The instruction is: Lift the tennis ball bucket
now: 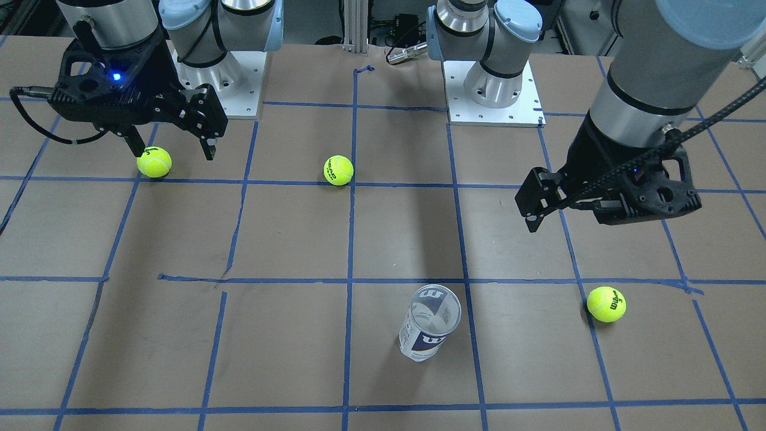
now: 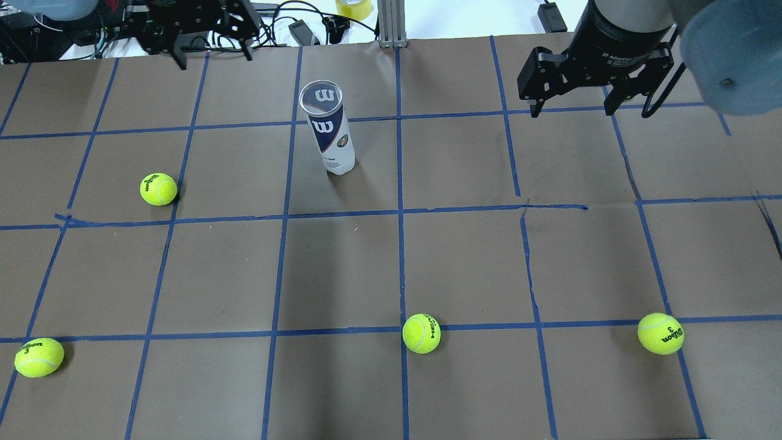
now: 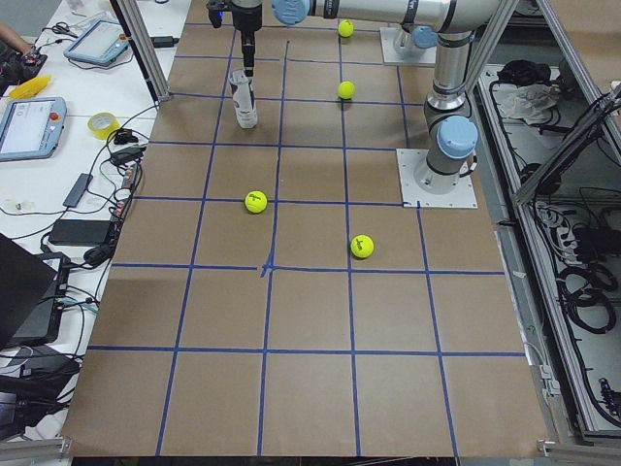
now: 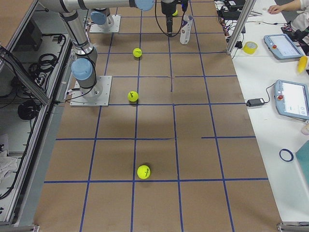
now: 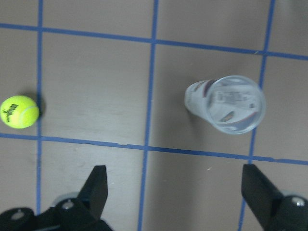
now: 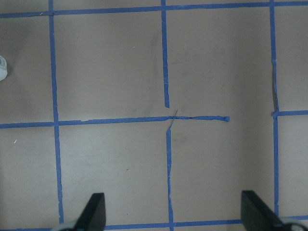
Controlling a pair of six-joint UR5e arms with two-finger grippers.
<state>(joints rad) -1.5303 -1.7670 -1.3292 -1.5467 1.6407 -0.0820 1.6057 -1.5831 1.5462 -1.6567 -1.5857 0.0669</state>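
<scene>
Table [image 2: 464, 269] holds bucket [image 2: 328, 131], apart from left end effector [image 2: 215, 58].

You can count four tennis balls [image 2: 158, 189] [image 2: 39, 357] [image 2: 421, 333] [image 2: 660, 333], one tennis ball bucket [image 2: 330, 137], one table [image 2: 464, 263], and two grippers: left gripper [image 2: 215, 60], right gripper [image 2: 571, 113].

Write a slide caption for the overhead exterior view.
Tennis ball bucket upright on the gridded table, four tennis balls scattered; left gripper and right gripper hover open.
</scene>
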